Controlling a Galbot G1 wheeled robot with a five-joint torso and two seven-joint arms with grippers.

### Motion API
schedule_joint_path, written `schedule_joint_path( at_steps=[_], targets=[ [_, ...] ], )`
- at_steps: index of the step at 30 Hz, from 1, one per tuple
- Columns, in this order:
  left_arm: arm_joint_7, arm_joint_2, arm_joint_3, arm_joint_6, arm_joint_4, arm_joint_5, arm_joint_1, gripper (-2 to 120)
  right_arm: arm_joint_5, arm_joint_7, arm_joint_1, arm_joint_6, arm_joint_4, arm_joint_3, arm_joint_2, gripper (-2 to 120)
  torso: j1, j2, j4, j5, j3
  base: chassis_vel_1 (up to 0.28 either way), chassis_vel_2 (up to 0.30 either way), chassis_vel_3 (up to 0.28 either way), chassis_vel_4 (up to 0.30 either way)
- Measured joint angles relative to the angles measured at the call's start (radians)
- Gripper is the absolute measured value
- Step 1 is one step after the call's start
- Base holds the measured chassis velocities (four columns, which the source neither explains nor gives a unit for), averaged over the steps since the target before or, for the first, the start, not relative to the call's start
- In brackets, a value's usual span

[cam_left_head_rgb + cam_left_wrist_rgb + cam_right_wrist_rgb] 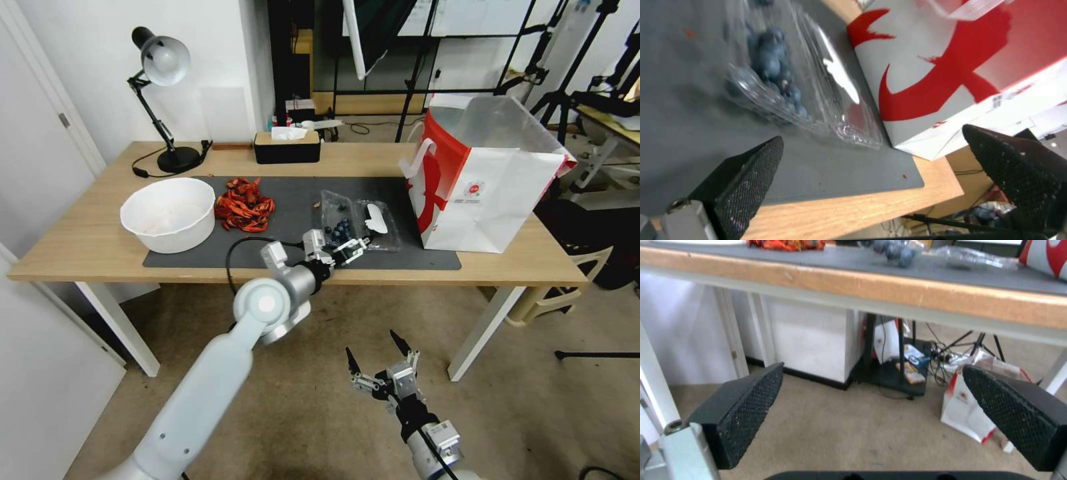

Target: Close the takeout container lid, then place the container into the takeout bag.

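The left gripper [335, 250] hovers open at the near edge of the takeout container [341, 223] — its lid [377, 223] lies flat open on the grey mat [280, 200], just beside the takeout bag [490, 190]. The right gripper [377, 351] hangs open below the table [73, 240].

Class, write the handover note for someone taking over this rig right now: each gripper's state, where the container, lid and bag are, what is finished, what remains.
Left gripper: open, at the table's near edge, just short of the takeout container, holding nothing.
Right gripper: open, parked low in front of the table, below its top.
Takeout container: on the grey mat, blueberries inside, lying open.
Lid: folded flat on the mat on the bag side, white label up.
Takeout bag: upright on the table to the container's right, mouth open.
Done: nothing yet.
Left: close the lid, then put the container into the bag.
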Motion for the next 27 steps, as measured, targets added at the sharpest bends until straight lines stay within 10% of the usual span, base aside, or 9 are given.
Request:
schedule_joint_path(
  at_steps=[8, 20, 27],
  targets=[
    [0.126, 0.082, -0.077, -0.068, -0.129, 0.214, 0.185, 100, 0.037, -0.01, -0.011, 0.02, 0.026, 0.031, -0.027, 100, 0.0, 0.0, 0.0001, -0.0002, 0.0, 0.0, 0.0, 0.0, 0.0],
    [0.436, 0.134, -0.314, -0.52, -0.136, 0.782, 0.564, 100, 0.13, -0.016, -0.025, 0.07, 0.037, 0.097, -0.07, 100, 0.0, 0.0, 0.0001, 0.0002, 0.0, 0.0, 0.0, 0.0, 0.0],
    [0.459, 0.092, -0.441, -0.723, -0.086, 0.986, 0.703, 100, 0.181, -0.013, -0.024, 0.107, 0.043, 0.129, -0.082, 100, 0.0, 0.0, 0.0002, -0.0001, 0.0, 0.0, 0.0, 0.0, 0.0]
  ],
)
